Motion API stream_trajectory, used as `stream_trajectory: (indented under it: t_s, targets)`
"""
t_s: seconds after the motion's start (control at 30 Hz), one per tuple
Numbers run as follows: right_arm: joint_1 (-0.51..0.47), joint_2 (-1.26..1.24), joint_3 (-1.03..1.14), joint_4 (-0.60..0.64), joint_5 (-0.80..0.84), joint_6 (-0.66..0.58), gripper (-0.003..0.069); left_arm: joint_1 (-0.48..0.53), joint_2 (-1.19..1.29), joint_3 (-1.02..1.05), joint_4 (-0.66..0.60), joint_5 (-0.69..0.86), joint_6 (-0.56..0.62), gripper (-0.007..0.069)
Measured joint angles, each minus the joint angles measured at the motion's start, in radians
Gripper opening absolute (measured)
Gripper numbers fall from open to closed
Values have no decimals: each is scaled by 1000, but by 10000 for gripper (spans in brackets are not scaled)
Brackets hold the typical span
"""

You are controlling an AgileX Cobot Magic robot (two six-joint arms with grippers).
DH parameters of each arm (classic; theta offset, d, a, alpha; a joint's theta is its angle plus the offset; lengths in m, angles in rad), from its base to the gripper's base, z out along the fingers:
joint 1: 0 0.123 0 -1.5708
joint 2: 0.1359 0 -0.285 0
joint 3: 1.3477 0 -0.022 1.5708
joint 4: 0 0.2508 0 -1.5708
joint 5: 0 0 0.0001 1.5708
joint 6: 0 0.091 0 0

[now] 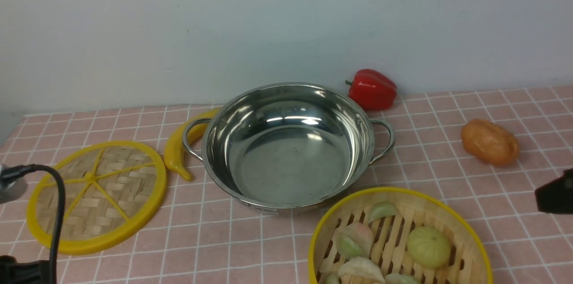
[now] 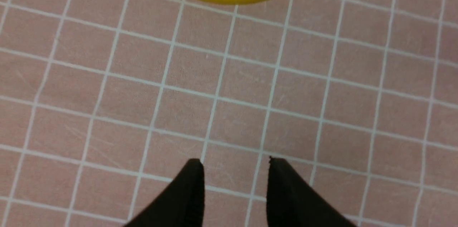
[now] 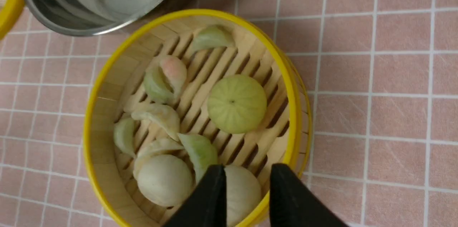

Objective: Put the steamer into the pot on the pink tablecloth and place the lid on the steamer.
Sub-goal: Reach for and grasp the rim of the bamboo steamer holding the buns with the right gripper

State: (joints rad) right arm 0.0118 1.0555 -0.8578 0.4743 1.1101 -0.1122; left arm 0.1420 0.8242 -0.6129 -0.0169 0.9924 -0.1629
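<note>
Where steamer [image 1: 394, 234] sits just beside pot [image 1: 286, 158], bare pink tablecloth [image 1: 425, 163] spreads right.

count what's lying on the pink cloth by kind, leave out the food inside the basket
steel pot: 1
bamboo pieces (steamer, lid): 2
toy produce (red pepper, yellow curved piece, orange lump): 3
total: 6
</note>
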Motion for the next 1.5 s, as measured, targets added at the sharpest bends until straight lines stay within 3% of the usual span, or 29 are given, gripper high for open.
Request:
stream_trajectory:
  t_s: [0.07,0.2,0.27,0.3,0.37,0.4,0.47,0.5,0.57,0.67,1.17,1.5]
  targets:
    - [25,28,0,-15,-7,4,171,0,24,0,0,0,4,243]
    - [201,90,0,5,-25,9,154,0,77,0,-7,-7,8,243]
    - [335,104,-1,17,-52,27,153,0,92,0,-23,-21,10,243]
    - [348,105,-1,13,-55,30,153,0,93,0,-27,-25,12,243]
    - [477,112,-9,-81,-77,127,152,0,98,0,-52,-40,21,243]
    - [484,113,-9,-94,-78,139,152,0,98,0,-54,-40,21,243]
    - [526,120,-12,-302,-78,316,152,0,98,-1,-71,-48,40,243]
    - [528,126,-12,-437,-76,411,152,0,98,-1,-74,-49,51,243]
    - [527,138,-12,-581,-75,522,155,0,98,-1,-77,-49,62,243]
    - [527,160,-12,-678,-78,590,158,0,98,-1,-78,-51,69,243]
    - [516,431,-13,-734,-216,638,188,0,98,-1,-78,-51,102,243]
    - [421,487,-13,-691,-281,585,209,0,98,-1,-78,-51,104,243]
